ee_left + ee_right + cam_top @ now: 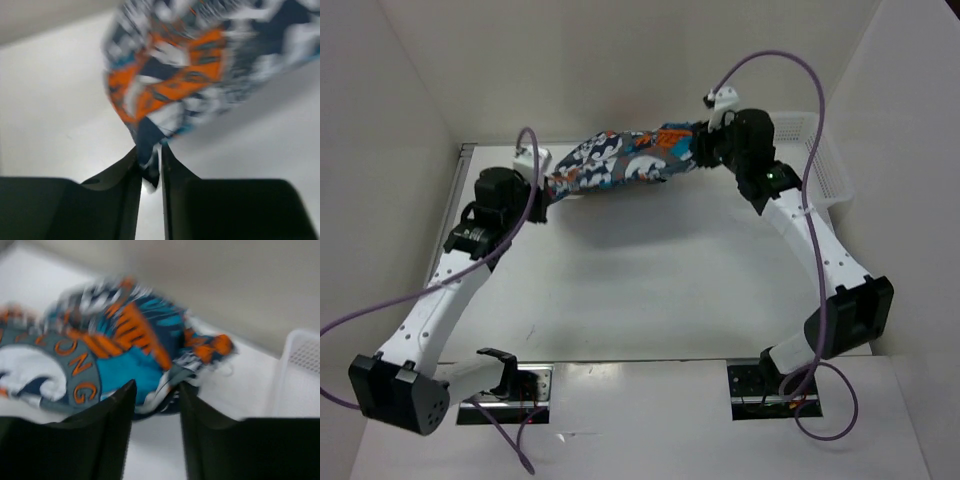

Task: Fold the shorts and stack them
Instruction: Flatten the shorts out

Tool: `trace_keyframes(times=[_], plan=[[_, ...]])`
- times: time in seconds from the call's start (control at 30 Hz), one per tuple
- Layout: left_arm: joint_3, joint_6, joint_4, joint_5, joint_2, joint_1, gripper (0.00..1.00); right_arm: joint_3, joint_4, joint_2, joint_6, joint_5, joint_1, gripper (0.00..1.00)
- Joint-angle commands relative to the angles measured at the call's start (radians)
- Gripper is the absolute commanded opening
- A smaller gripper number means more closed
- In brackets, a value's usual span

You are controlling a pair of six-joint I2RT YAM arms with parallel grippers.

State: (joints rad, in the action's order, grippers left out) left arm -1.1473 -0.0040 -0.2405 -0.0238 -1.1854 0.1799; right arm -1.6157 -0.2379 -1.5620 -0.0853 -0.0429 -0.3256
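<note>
The patchwork shorts hang stretched in a band between my two grippers above the back of the table, with their shadow under them. My left gripper is shut on their left end. In the left wrist view the fingers pinch a dark blue corner of the shorts. My right gripper holds the right end. In the right wrist view a bunched fold of the shorts sits between the fingers of my right gripper, which stand somewhat apart around it.
A white mesh basket stands at the back right corner, just right of my right gripper, and it also shows in the right wrist view. Walls close in the table at the back and left. Purple cables loop over both arms.
</note>
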Motion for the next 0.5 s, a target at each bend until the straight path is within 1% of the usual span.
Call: trace_keyframes(times=[0.0, 0.03, 0.07, 0.1, 0.13, 0.2, 0.23, 0.3, 0.33, 0.4, 0.47], plan=[[0.147, 0.004, -0.221, 0.112, 0.136, 0.093, 0.28, 0.291, -0.162, 0.071, -0.167, -0.192, -0.03, 0.49], [0.174, 0.004, -0.299, 0.149, 0.167, 0.104, 0.35, 0.337, -0.211, 0.095, -0.195, -0.225, -0.03, 0.76], [0.217, 0.004, -0.331, 0.212, 0.215, 0.104, 0.49, 0.382, -0.227, 0.147, -0.243, -0.238, -0.03, 0.82], [0.234, 0.004, -0.356, 0.226, 0.234, 0.104, 0.57, 0.46, -0.227, 0.172, -0.261, -0.226, -0.03, 0.85], [0.247, 0.004, -0.394, 0.235, 0.248, 0.104, 0.61, 0.493, -0.236, 0.195, -0.286, -0.21, -0.03, 0.88], [0.276, 0.004, -0.408, 0.236, 0.27, 0.104, 0.7, 0.554, -0.236, 0.244, -0.324, -0.167, -0.03, 0.9], [0.276, 0.004, -0.408, 0.226, 0.28, 0.104, 0.7, 0.565, -0.236, 0.244, -0.324, -0.126, -0.03, 0.9], [0.288, 0.004, -0.408, 0.217, 0.28, 0.104, 0.74, 0.574, -0.227, 0.253, -0.344, -0.115, -0.03, 0.9], [0.297, 0.004, -0.408, 0.206, 0.253, 0.104, 0.75, 0.574, -0.218, 0.253, -0.344, -0.101, -0.03, 0.9], [0.323, 0.004, -0.354, 0.168, 0.227, 0.104, 0.76, 0.583, -0.195, 0.253, -0.344, -0.091, -0.03, 0.9], [0.362, 0.004, -0.3, 0.124, 0.181, 0.104, 0.82, 0.631, -0.143, 0.243, -0.344, -0.048, -0.03, 0.88]])
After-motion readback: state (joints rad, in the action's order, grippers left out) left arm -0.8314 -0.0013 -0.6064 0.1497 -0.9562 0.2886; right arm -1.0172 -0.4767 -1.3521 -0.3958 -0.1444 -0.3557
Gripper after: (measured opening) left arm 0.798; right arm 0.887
